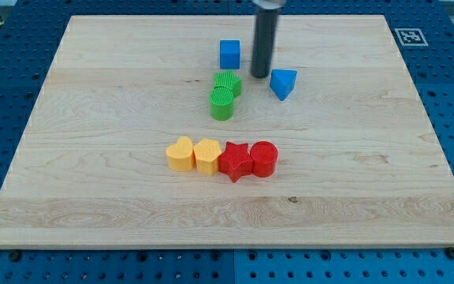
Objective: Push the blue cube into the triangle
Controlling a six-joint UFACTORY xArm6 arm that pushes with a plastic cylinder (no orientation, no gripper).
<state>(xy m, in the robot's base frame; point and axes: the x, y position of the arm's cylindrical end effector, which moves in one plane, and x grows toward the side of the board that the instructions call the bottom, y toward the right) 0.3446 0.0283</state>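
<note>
The blue cube (229, 54) sits near the view's top centre of the wooden board (93, 158). The blue triangle (283, 83) lies to its right and slightly lower. My tip (260, 76) is the lower end of the dark rod, standing between the two, just right of the cube and just left of the triangle, touching neither as far as I can tell.
Two green blocks (225, 95) lie just below the cube and left of my tip. A row sits lower in the middle: yellow heart (180, 154), yellow block (206, 155), red star (235, 161), red cylinder (264, 158). A marker tag (409, 35) is at the top right corner.
</note>
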